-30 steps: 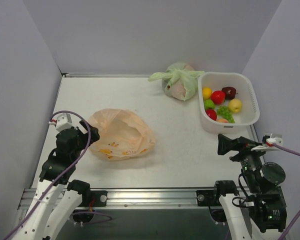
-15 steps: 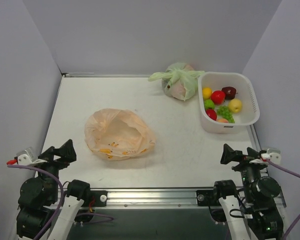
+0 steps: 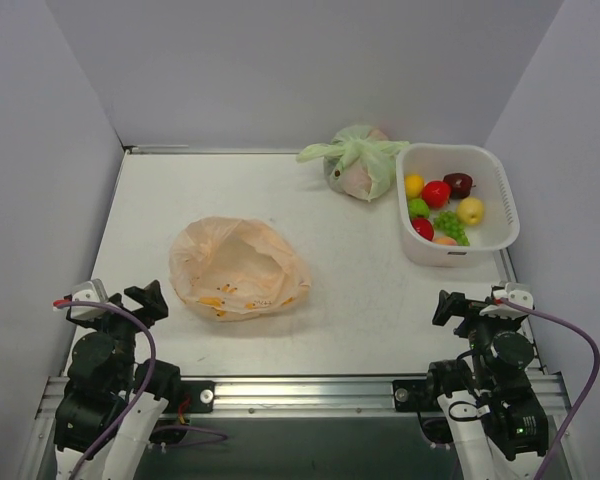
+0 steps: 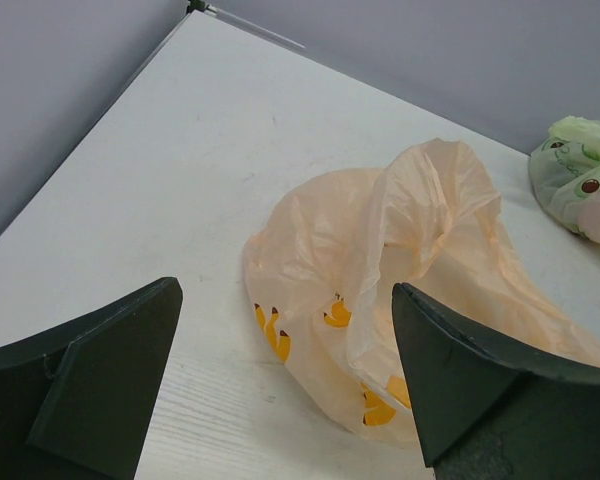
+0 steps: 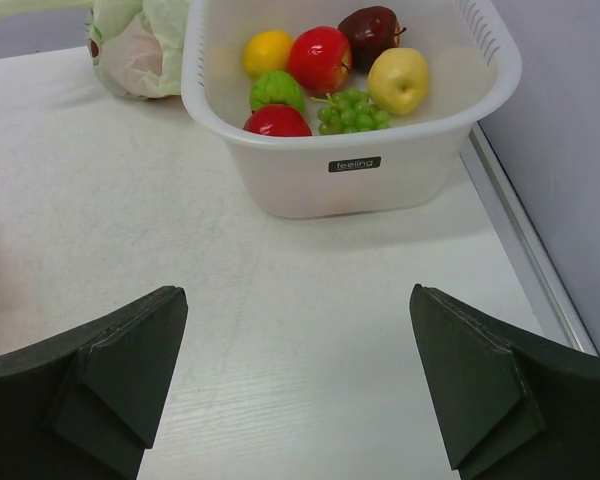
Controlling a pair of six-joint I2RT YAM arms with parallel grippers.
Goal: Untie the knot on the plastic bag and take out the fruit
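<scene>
The peach-orange plastic bag (image 3: 238, 268) lies slumped on the table left of centre, its mouth gaping open. No knot shows on it. In the left wrist view the plastic bag (image 4: 420, 260) with yellow prints lies just beyond the fingers. The fruit (image 3: 440, 208) sits in the white basket (image 3: 450, 252): a grape bunch with red, yellow and green round ones (image 5: 350, 75). My left gripper (image 3: 145, 300) is open near the front left, short of the bag (image 4: 285, 290). My right gripper (image 3: 450, 303) is open at the front right over bare table (image 5: 298, 292).
A knotted pale green bag (image 3: 358, 165) with something inside rests against the basket's left side at the back. Grey walls close in the left, back and right. A metal rail (image 3: 300, 385) runs along the near edge between the arm bases.
My left gripper has drawn back from the bag's left edge to the front left corner, and its jaws widened slightly. The right arm has sunk back toward its base. The bag has not moved.
</scene>
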